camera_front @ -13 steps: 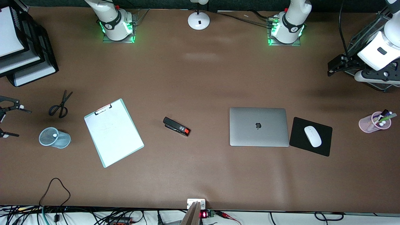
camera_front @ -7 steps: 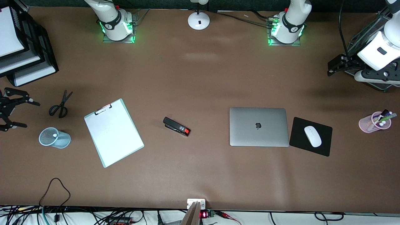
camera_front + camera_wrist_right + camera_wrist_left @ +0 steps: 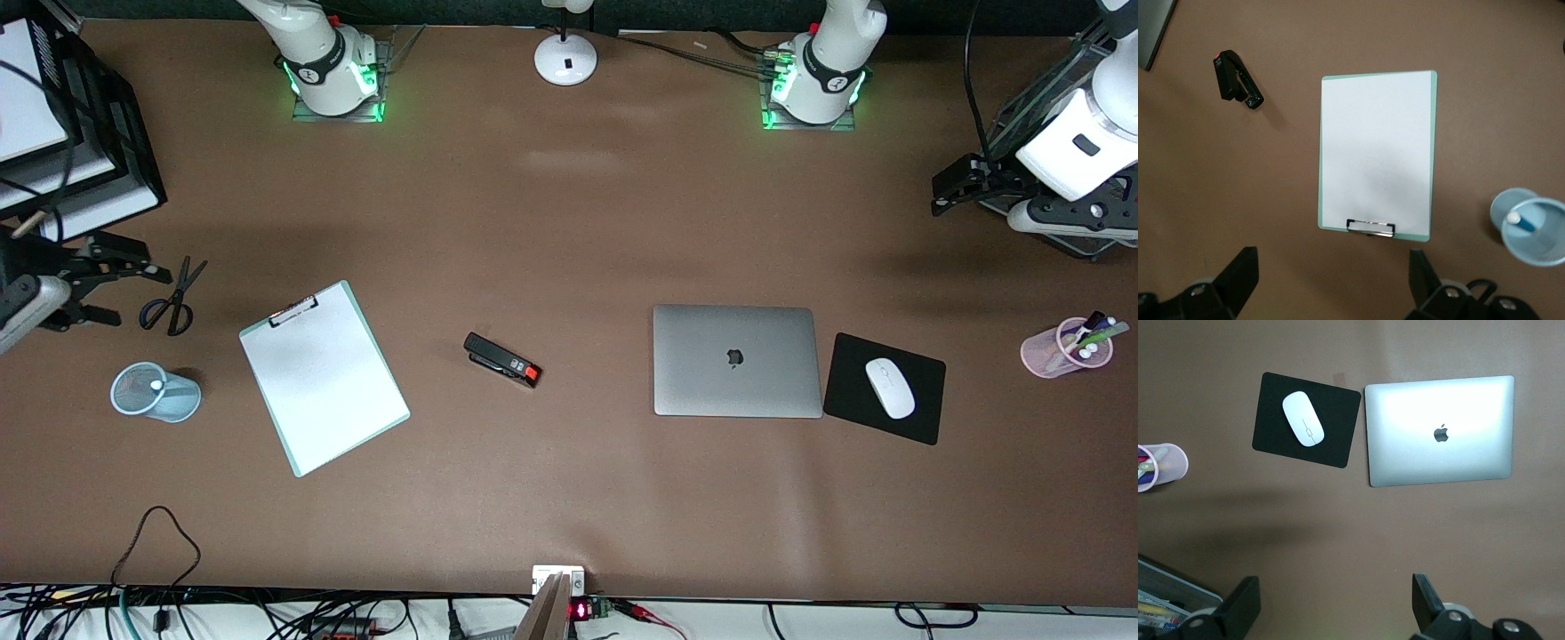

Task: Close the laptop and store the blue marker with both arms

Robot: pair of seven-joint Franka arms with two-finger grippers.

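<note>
Laptop (image 3: pixel 736 360) lying shut and blue marker (image 3: pixel 1523 221) apparently sitting in the mesh cup (image 3: pixel 156 391), both open, empty pincers, right (image 3: pixel 111 289) and left (image 3: pixel 965 188), are only needing to park.

Matt brushed-metal lid on the laptop (image 3: pixel 736 360), glaring white in the left wrist view, matt black mouse pad (image 3: pixel 885 388) (cloth-like), glossy white plastic mouse (image 3: pixel 890 388), smooth brown table (image 3: pixel 569 222), white paper on the clipboard (image 3: pixel 324 377), blue mesh cup (image 3: pixel 155 392).

Apple logo on laptop (image 3: pixel 736 360) lid
</note>
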